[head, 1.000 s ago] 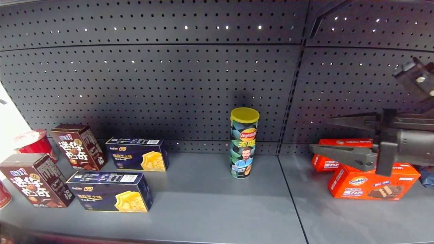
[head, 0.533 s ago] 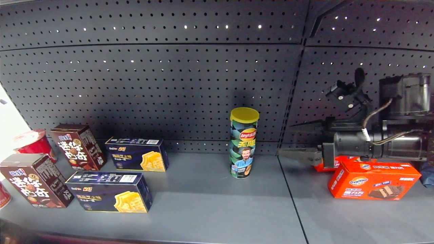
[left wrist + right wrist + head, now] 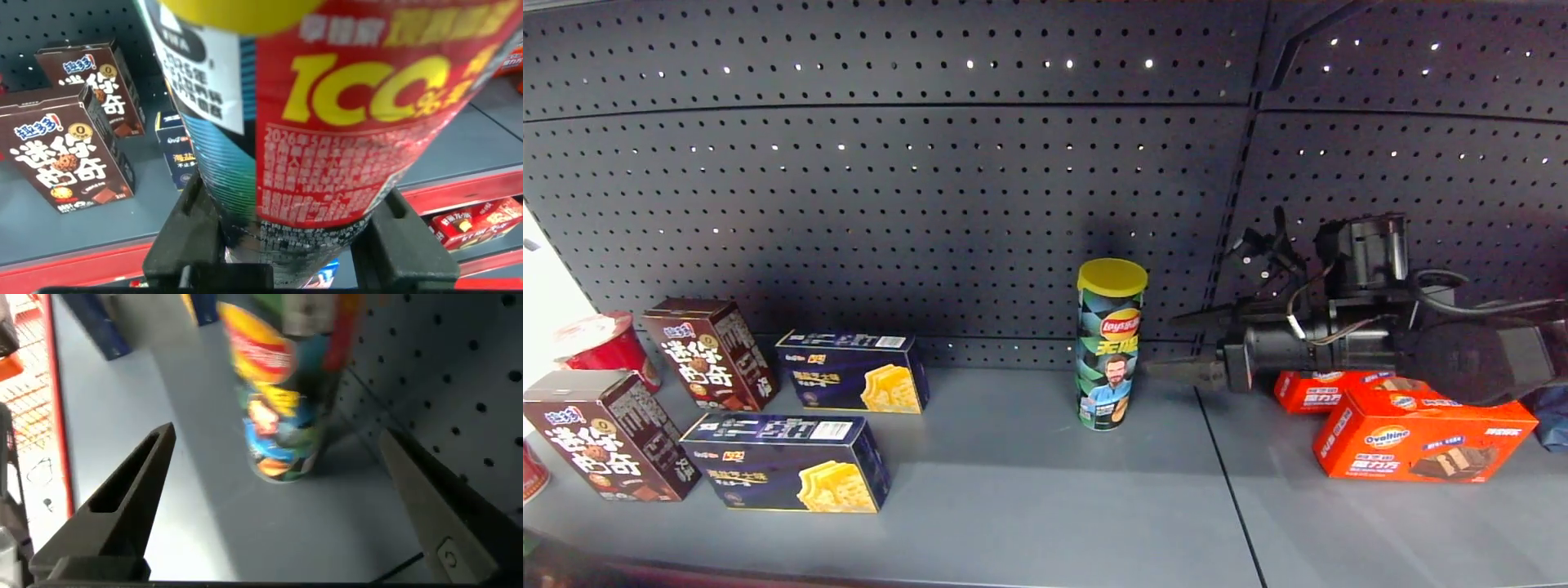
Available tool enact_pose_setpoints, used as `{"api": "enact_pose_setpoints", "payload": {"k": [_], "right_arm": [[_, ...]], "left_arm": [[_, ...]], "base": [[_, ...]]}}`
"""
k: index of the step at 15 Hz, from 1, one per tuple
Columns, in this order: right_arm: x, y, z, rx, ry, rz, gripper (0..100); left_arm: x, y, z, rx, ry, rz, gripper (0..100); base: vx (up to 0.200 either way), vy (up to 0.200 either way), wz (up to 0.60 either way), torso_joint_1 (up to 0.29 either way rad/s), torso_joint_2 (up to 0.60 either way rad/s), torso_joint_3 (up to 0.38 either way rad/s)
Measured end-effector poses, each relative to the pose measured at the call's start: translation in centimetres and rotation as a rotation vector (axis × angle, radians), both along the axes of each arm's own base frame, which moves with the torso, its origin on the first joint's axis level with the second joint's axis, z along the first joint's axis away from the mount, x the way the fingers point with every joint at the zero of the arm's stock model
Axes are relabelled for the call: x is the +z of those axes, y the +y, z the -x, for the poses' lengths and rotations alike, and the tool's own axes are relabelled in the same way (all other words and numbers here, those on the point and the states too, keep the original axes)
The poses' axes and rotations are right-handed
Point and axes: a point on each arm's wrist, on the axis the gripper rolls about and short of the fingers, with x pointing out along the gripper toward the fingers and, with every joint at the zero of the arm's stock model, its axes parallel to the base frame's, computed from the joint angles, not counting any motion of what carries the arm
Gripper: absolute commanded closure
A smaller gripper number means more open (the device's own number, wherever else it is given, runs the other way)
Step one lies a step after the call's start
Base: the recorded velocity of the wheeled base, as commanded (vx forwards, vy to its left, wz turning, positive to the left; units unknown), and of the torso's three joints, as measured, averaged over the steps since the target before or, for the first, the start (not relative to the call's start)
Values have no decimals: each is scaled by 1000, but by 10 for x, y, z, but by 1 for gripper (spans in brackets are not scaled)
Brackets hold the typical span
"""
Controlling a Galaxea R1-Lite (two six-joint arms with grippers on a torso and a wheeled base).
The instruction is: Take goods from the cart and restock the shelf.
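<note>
A chip can (image 3: pixel 1111 343) with a yellow lid stands upright on the grey shelf (image 3: pixel 1029 490), close to the pegboard back. My right gripper (image 3: pixel 1168 347) is open just to the right of it, fingers pointing at the can and apart from it. In the right wrist view the can (image 3: pixel 282 400) sits between and beyond the spread fingers of the right gripper (image 3: pixel 275 437). My left gripper (image 3: pixel 294 237) is shut on a red chip can (image 3: pixel 343 122), held in front of the shelf's left part.
Brown boxes (image 3: pixel 609 433) and blue cracker boxes (image 3: pixel 792 461) fill the shelf's left side, with a red cup (image 3: pixel 605 347) behind. Orange boxes (image 3: pixel 1421 437) lie under the right arm. The shelf between the blue boxes and the can is bare.
My right arm has swung left along the shelf, from over the orange boxes to just beside the yellow-lidded can, fingers still open. The goods on the shelf have not moved.
</note>
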Motion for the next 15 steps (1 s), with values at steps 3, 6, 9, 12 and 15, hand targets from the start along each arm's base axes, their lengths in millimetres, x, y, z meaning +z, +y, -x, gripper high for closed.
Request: {"api": "enact_pose_setpoints", "payload": {"k": [3,6,9,12,15], "right_arm": [[-12,6,-21,17,10,-6,0],[-30,16,-37,37,13,-9,0],[-49,25,-47,51,34,-3,0],[-59,31,-56,57,45,0,0],[-64,37,-61,65,51,0,0]], "left_arm": [[0,0,0,1,-1,1,100],[0,0,0,5,0,0,100],[-2,0,0,11,18,-2,100],[-2,0,0,13,26,-3,100],[-5,0,0,13,34,-4,100]], "base": [[0,0,0,0,0,0],[0,0,0,0,0,0],[0,0,0,0,0,0],[0,0,0,0,0,0],[0,0,0,0,0,0]]}}
